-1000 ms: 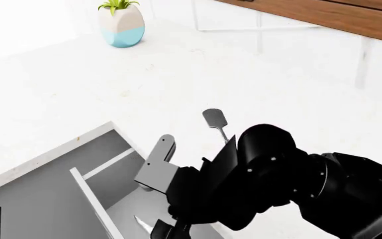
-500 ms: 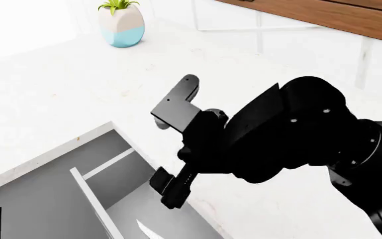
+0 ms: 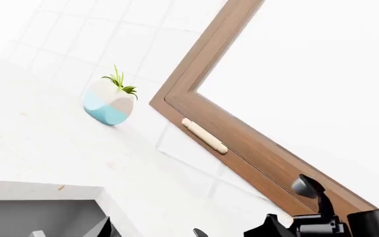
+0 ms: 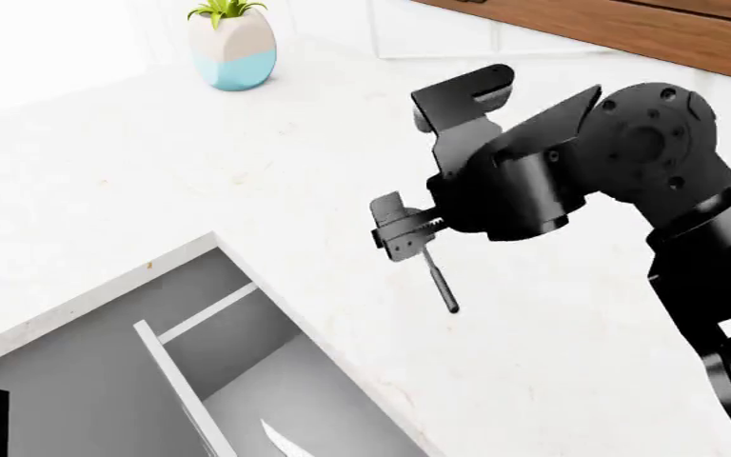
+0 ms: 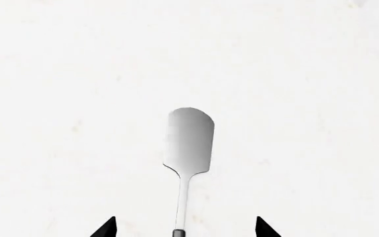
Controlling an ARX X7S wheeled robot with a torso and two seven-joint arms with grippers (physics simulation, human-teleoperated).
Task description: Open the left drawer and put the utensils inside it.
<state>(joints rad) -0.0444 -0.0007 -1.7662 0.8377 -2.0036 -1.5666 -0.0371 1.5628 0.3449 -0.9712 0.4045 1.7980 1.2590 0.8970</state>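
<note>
The right gripper [image 5: 184, 228] hung over the spatula [image 5: 189, 143] with its fingers spread wide, one on each side of the handle. The spatula lay on the countertop [image 4: 149, 162] beyond the open left drawer [image 4: 111, 381], which held the knife [image 4: 279, 441]. The left gripper's state I cannot tell.

right arm [image 4: 670, 181] raised, reaching forward | right gripper [image 5: 184, 228] spread wide (fingertips apart)

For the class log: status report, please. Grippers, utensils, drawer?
Right gripper open above spatula on counter. Left gripper unseen. Left drawer open, knife inside. Nothing in the way.
</note>
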